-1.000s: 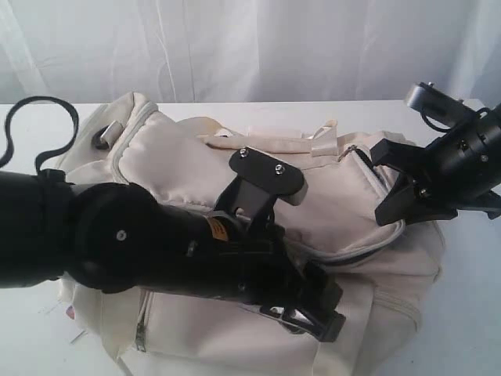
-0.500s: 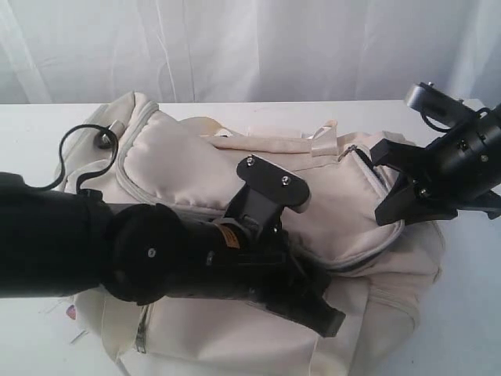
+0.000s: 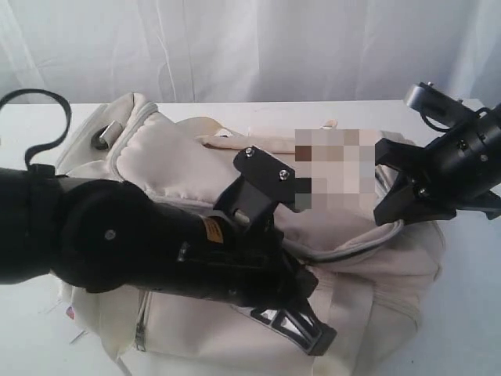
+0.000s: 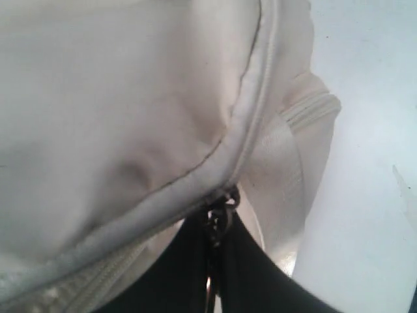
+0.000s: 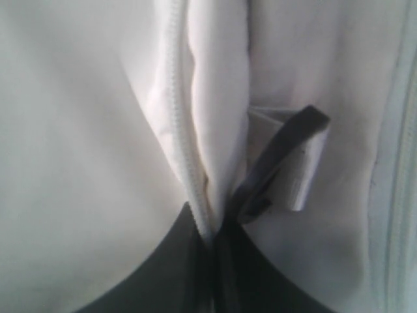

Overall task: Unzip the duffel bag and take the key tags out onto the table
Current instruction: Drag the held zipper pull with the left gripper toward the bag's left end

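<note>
The cream-beige duffel bag (image 3: 180, 157) lies across the white table (image 3: 462, 313). My left gripper (image 3: 309, 337) is low at the bag's front side. In the left wrist view its jaws (image 4: 215, 261) are shut on a dark metal zipper pull (image 4: 220, 215) at the end of a grey zipper line. My right gripper (image 3: 385, 196) is at the bag's right end. In the right wrist view it (image 5: 212, 251) is shut on a fold of bag fabric with zipper tape (image 5: 177, 130), beside a black D-ring (image 5: 277, 160). The key tags are hidden.
My bulky left arm (image 3: 117, 251) covers much of the bag's front in the exterior view. A white pleated curtain (image 3: 235, 47) hangs behind the table. Bare tabletop (image 4: 371, 130) shows beside the bag's end. A black cable (image 3: 31, 117) loops at the far left.
My left gripper has closed, staying at nearly the same place along the bag's front. The right gripper has held still.
</note>
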